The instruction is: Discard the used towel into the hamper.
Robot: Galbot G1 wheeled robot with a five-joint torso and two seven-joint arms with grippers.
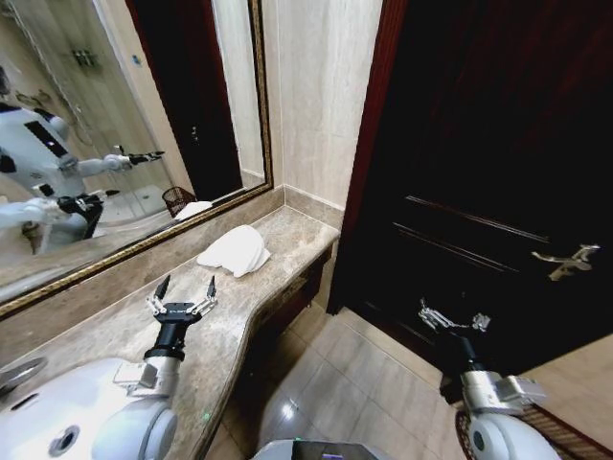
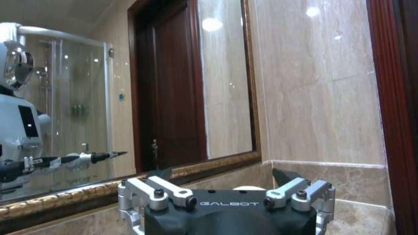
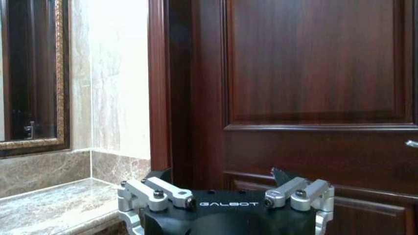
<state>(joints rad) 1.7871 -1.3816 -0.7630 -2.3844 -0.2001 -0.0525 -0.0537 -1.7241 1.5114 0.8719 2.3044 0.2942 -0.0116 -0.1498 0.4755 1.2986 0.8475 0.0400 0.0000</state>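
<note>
Hovering with both grippers spread wide and empty, each black wrist block reading "GALBOT" in white.

The left gripper (image 1: pixel 182 289) hangs above the beige marble counter (image 1: pixel 115 326) near its front edge, pointing at the crumpled white towel (image 1: pixel 235 251), which lies toward the counter's far end, long axis running along the gold-framed mirror (image 1: pixel 124 144). The right gripper (image 1: pixel 453 319) faces the dark wooden door (image 3: pixel 313 63).

We read one word only, "GALBOT": on the left gripper (image 2: pixel 222 177) body and on the right gripper (image 3: pixel 222 176) body
</note>
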